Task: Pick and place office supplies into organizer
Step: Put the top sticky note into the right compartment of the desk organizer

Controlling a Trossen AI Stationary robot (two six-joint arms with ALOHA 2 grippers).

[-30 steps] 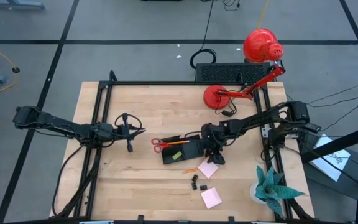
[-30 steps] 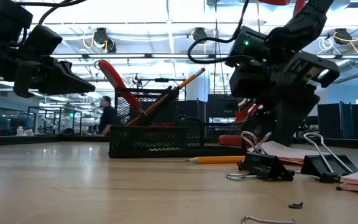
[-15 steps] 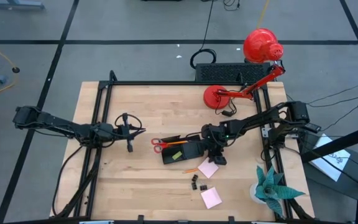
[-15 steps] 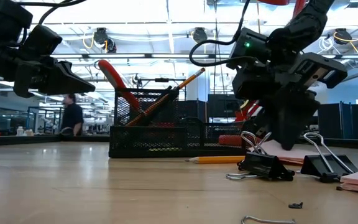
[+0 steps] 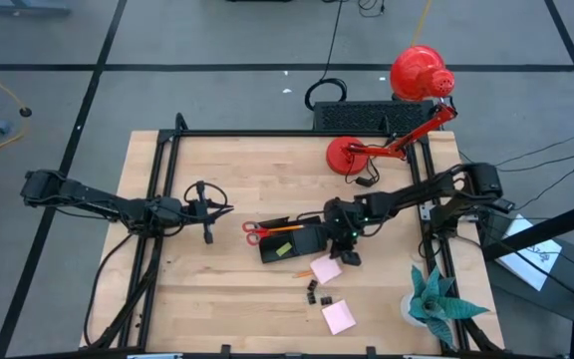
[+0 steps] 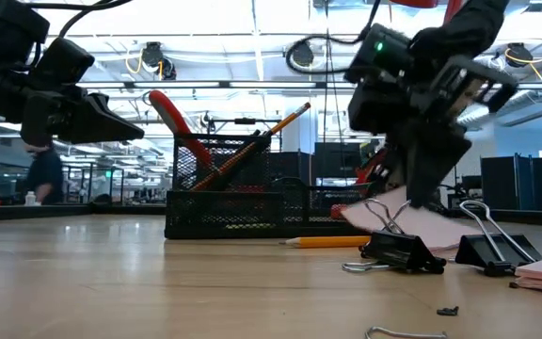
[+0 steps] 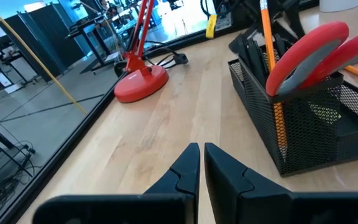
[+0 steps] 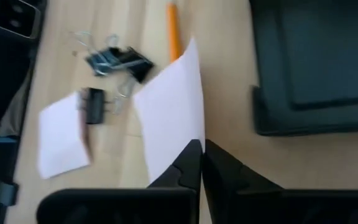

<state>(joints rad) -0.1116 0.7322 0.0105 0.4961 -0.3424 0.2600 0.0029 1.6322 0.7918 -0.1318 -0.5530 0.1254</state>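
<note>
The black mesh organizer [image 5: 292,240] stands mid-table with red-handled scissors [image 5: 252,231] and an orange pencil [image 7: 272,74] leaning in it. My right gripper [image 5: 348,255] hovers just right of it, shut on a pink sticky-note pad [image 5: 325,269], which looks pale in the right wrist view [image 8: 169,106]. A second pink pad [image 5: 339,316], black clips [image 5: 314,289] and a loose pencil [image 5: 304,272] lie flat on the table near its front edge. My left gripper [image 5: 217,210] hangs shut and empty left of the organizer, above the table [image 6: 111,122]. My right gripper pinches the pad at its edge [image 8: 188,134], near one corner, between its two fingers. The fingers slant down from the table's right side. The held end is raised and the pad tilts [image 6: 379,209]. Whether its low end still rests on the table I cannot tell.
A red desk lamp [image 5: 352,155] stands at the far right, with a black ribbed box [image 5: 362,116] behind it. A teal paper plant [image 5: 434,299] occupies the near right corner. Two binder clips [image 6: 403,250] lie close under the raised pad. A black frame [image 5: 287,134] edges the table.
My right gripper has shut on the pink pad and turned up slightly. The pad's held end has come up off the table, so the pad now tilts, and it has shifted a little toward the organizer.
</note>
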